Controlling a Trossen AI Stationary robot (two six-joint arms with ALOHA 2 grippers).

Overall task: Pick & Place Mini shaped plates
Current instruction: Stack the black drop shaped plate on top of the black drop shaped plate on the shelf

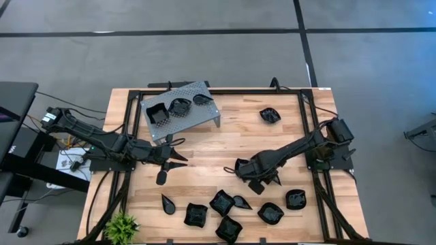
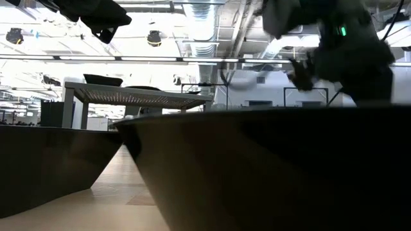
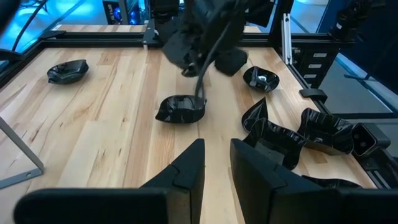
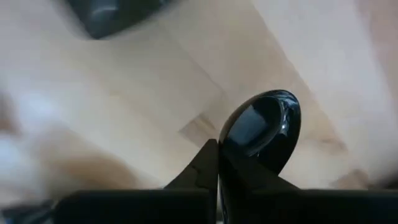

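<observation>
The table (image 1: 225, 146) is made of pale wood strips with a black frame round its edge. It stands on a grey floor (image 1: 204, 54) crossed by dark lines. A small green plant (image 1: 121, 225) sits at the near left corner.

Near the back of the table stands a grey metal tray (image 1: 197, 116) full of little holes, up on legs. Three of the mini shaped plates (image 1: 178, 107) lie on it. One more black dish (image 1: 270, 115) lies alone at the back right. Most of the others are bunched along the front edge (image 1: 225, 204), some touching each other.

The right gripper (image 1: 243, 168) is low over the middle of the table. Its fingers are pressed together on the rim of a small shiny black dish (image 4: 264, 127), which it holds above the wood.

The left gripper (image 3: 216, 167) hangs near the tray's front legs. Its fingers have a gap between them and nothing is in it.

Looking across the table top, the room behind has a high ceiling with long bright lights (image 2: 154, 59) and silver pipes (image 2: 205, 13).
</observation>
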